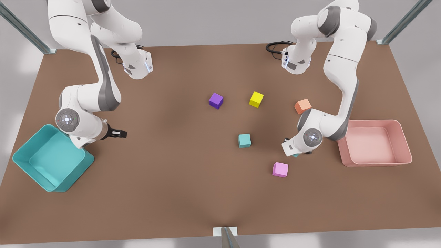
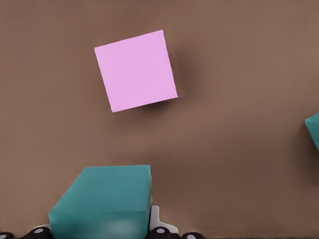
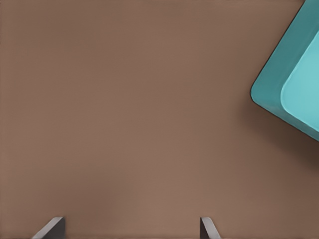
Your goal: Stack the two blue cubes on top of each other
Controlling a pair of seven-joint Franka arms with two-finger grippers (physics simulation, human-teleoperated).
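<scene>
Near the pink cube (image 2: 135, 70), the left gripper (image 2: 99, 231) pinches one blue cube (image 2: 107, 201) and should lift straight before crossing to the other blue cube (image 1: 244, 140) mid-table, while the right gripper (image 3: 130, 229) waits spread by the teal bin (image 3: 291, 74).

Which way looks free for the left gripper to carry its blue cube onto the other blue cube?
Probably yes, the direct way. The left gripper holds one blue cube, and only bare table lies between it and the other blue cube. The pink cube sits off that line.
</scene>
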